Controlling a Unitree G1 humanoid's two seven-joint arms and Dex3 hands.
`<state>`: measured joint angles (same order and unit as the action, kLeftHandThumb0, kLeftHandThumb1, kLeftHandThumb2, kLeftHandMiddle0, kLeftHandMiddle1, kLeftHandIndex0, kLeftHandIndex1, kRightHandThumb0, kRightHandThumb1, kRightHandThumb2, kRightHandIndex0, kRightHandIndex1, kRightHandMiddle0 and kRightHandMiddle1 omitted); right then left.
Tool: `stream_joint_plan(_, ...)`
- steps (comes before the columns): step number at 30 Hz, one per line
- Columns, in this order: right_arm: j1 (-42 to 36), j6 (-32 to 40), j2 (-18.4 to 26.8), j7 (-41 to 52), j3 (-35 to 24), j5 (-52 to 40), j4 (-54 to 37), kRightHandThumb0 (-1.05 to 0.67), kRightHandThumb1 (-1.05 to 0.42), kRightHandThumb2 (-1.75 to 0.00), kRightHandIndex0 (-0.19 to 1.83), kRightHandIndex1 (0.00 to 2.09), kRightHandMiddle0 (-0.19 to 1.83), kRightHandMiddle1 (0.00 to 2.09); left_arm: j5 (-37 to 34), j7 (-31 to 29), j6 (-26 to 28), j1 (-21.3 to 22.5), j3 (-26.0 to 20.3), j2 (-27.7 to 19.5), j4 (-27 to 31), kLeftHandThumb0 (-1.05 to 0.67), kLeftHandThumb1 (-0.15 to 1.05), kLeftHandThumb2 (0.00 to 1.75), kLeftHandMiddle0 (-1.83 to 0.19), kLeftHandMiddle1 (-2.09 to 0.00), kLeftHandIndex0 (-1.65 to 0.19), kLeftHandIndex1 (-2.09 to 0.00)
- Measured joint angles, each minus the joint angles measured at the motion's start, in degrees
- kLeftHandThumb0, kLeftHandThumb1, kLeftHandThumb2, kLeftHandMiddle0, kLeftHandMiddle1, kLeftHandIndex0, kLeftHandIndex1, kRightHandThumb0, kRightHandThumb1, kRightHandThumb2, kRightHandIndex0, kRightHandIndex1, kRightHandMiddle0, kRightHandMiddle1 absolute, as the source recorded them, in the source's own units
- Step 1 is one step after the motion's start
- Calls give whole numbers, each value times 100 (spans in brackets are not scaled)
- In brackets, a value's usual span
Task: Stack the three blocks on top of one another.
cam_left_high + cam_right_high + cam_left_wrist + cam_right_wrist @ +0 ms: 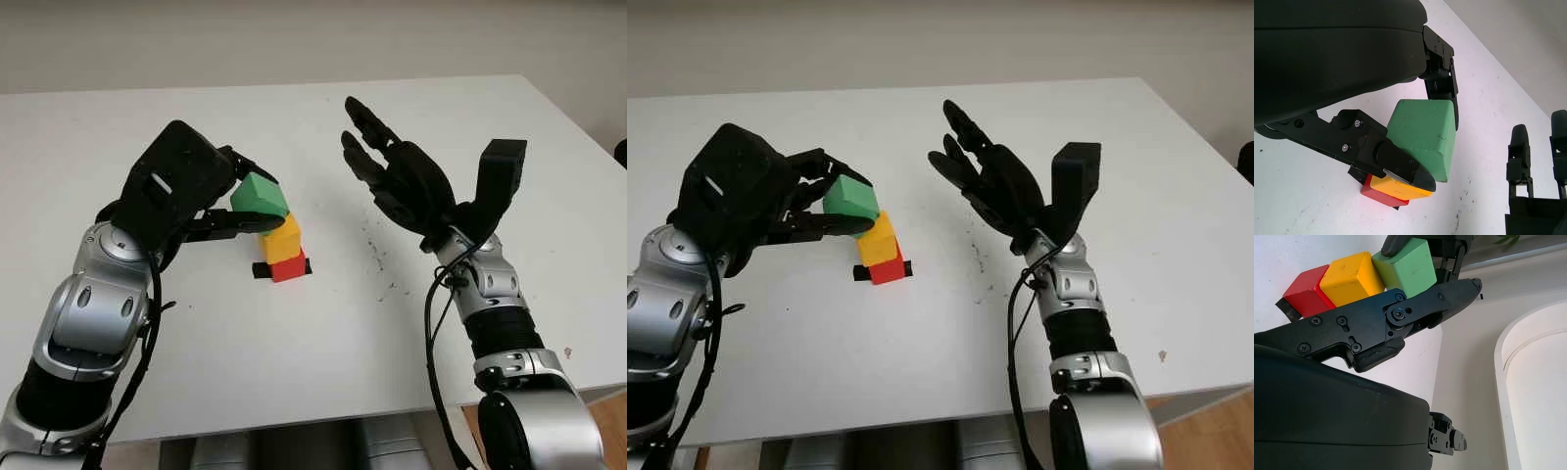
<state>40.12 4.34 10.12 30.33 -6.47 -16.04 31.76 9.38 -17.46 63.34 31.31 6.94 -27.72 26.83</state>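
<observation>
From the head views, the left hand (211,201) has its fingers closed on the green block (261,196), which sits tilted on top of the yellow block (282,240); yellow sits on the red block (289,266), and red stands on a small black marker (261,270) on the white surface (294,352). The green block leans toward the left hand and overhangs the yellow on that side, so I'd say it needs to go a little toward the right hand and level out before release. The right hand (994,186) hangs open above the surface, well apart from the stack on its far side.

In the left wrist view, two fingers (1396,164) pinch the green block (1425,134) from opposite faces, with yellow (1396,188) and red (1378,193) just beneath.

The right wrist view shows the three blocks in a line, red (1303,286), yellow (1352,276), green (1405,267), touching each other, a fingertip (1396,245) on the green one.
</observation>
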Motion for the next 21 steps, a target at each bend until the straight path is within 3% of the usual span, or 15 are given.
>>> stream_joint_plan(21, 0, -20, -67, -27, 0, 4, 1, -79, -95, -5, -19, 0, -6, 6, -5, 181, -303, 0, 60, 181, -222, -28, 97, 5, -23, -6, -35, -176)
